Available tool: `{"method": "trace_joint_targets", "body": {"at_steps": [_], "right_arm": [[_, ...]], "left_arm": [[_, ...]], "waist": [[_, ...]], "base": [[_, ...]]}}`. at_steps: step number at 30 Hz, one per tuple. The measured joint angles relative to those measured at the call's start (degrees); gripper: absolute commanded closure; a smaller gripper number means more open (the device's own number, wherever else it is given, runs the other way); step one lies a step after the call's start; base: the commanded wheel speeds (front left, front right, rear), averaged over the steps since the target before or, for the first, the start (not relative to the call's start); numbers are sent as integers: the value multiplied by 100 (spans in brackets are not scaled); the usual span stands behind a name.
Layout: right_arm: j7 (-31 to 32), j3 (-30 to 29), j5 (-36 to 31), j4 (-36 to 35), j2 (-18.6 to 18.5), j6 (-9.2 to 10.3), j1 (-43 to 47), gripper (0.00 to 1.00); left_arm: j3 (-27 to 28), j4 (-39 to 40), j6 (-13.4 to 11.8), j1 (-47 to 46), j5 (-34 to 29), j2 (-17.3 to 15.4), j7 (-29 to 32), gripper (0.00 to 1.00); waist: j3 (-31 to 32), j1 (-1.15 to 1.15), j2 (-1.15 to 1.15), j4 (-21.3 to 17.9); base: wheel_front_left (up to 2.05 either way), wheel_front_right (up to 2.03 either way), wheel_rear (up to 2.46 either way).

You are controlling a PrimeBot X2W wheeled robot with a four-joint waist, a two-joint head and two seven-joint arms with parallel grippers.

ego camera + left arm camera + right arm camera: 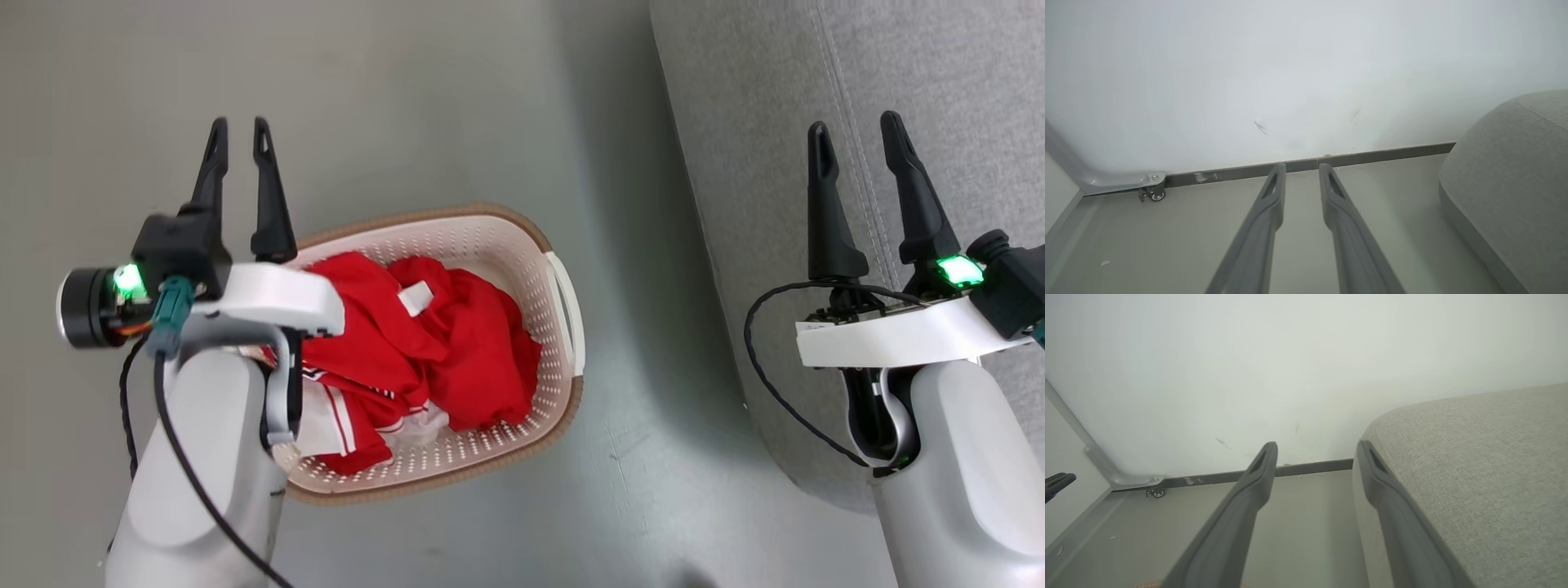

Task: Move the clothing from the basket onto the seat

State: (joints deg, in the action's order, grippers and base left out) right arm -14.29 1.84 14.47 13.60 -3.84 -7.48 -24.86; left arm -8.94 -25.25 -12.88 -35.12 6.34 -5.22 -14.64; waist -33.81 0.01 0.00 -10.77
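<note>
Left arm nearest the basket [490,245]; both grippers empty.
Head view: clothing [424,351] heaped in the basket, centre, just lower right of the left gripper [239,135], fingers slightly apart; right gripper [856,131] spread wide over the seat [816,82], right. Wrist views: seat at right edge.

Floor [367,98]: plain grey, smooth, three things on it.
Basket [490,237] stands on the floor left of the seat [759,163], with a strip of floor between them. A metal frame's caster [1156,195] rests by the skirting, well apart from the seat.
</note>
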Motion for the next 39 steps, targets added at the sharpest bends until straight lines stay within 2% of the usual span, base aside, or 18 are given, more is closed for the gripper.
{"method": "trace_joint_targets", "body": {"at_steps": [4, 7, 10, 24, 39], "right_arm": [[0, -7, -40, 7, -27, 0, 14, 0], [0, -7, -89, 15, -54, 0, 19, 0], [0, -5, -130, 29, -90, 0, 26, 0], [0, -60, -254, 164, -271, 0, 466, 0], [25, -160, -447, 275, -277, 0, 1173, 0]], "left_arm": [[104, 274, -11, 285, 56, 0, 0, 47], [158, 450, -24, 483, 58, 8, 0, 12], [212, 613, -25, 678, 62, 21, 0, 0], [411, 1144, -2, 1517, 215, 59, 0, 0], [393, 1214, 137, 2351, 221, 115, 0, 0]], "waist": [[181, 0, 0, 88], [322, 0, 0, 155], [471, 0, 0, 223], [1288, 0, 0, 548], [2149, -1, 0, 790]], "base": [[0, 0, 0], [0, 0, 0], [0, 0, 0], [0, 0, 0], [0, 0, 0]]}}
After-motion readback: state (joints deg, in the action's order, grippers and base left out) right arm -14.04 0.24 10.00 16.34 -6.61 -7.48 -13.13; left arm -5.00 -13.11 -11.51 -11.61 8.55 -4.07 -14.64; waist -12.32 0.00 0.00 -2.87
